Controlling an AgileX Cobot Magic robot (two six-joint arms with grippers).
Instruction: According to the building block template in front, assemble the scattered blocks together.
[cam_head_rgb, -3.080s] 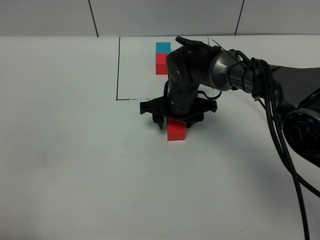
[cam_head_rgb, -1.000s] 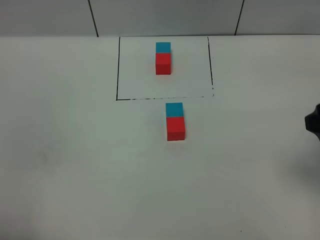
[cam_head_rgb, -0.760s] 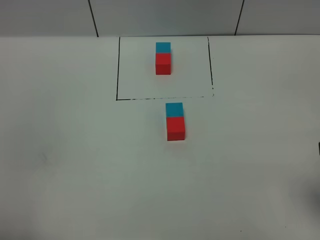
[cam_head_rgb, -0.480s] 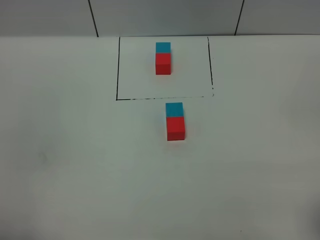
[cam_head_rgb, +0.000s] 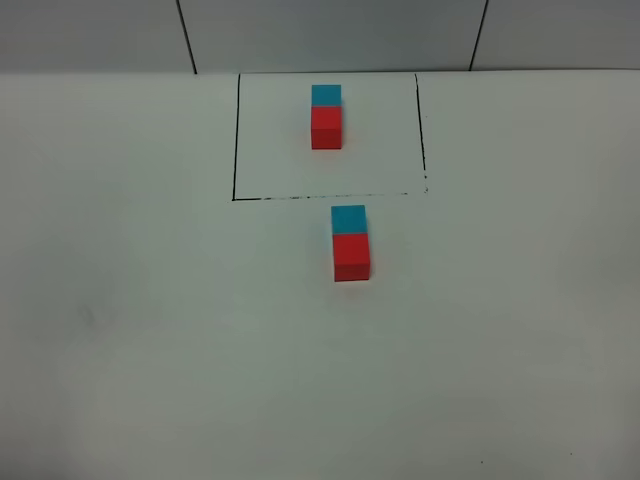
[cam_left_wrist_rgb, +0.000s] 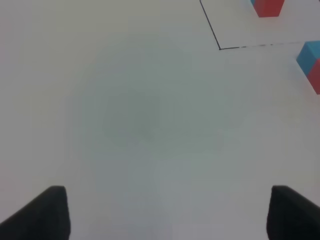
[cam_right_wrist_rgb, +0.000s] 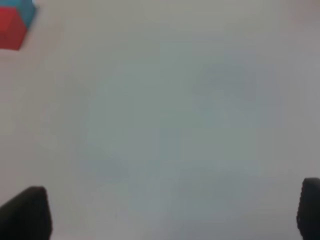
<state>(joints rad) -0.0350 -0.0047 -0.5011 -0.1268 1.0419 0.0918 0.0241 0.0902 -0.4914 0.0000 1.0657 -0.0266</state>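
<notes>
White bench (cam_head_rgb: 150, 350) fills every view. At its far side, a thin black outline (cam_head_rgb: 235, 140) frames the building block template (cam_head_rgb: 325, 117): cyan-blue cube behind, red cube in front, joined. Just outside the outline's near edge sit the scattered blocks, cyan-blue block (cam_head_rgb: 348, 219) touching red block (cam_head_rgb: 351, 257) in one line, blue to the far side, same order as the template. Both lie flat on the bench, free of any grip. My left gripper (cam_left_wrist_rgb: 165, 212) hangs over bare bench, fingers spread wide, holding nothing; the blocks show at the edge of its wrist view. My right gripper (cam_right_wrist_rgb: 172, 212) likewise spread wide and empty, well apart from the blocks.
</notes>
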